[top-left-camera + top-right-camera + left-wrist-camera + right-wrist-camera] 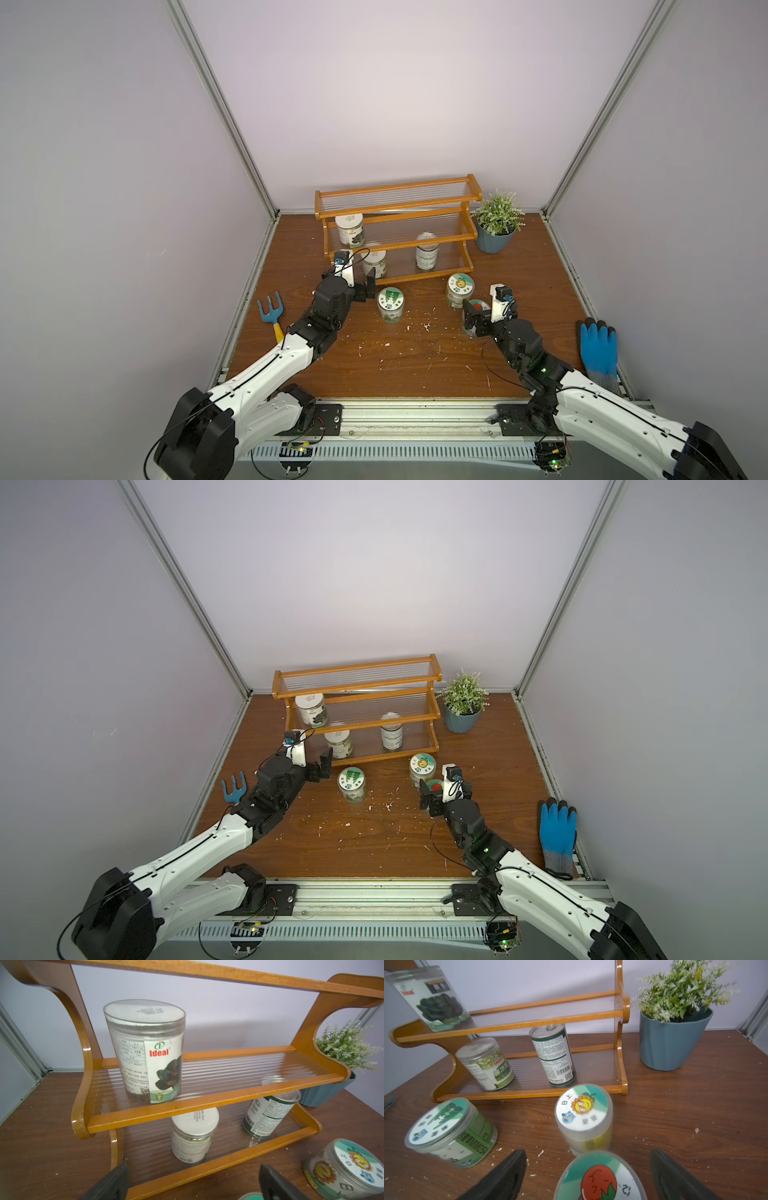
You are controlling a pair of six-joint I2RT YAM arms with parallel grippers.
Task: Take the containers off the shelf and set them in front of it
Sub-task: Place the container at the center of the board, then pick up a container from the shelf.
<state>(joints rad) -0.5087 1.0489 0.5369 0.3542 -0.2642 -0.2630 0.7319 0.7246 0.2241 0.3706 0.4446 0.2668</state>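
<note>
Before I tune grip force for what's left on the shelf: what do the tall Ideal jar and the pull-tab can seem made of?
Ideal jar: clear glossy plastic by the look, contents showing through its wall; glass is possible. Pull-tab can: metal, silvery rim and ring tab; its body carries a printed label.

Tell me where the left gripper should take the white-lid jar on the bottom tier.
Grip the jar by its round side wall below the lid, fingers either side, coming from the front. It stands upright, and the middle tier hangs close above, so a top approach looks tight.
</note>
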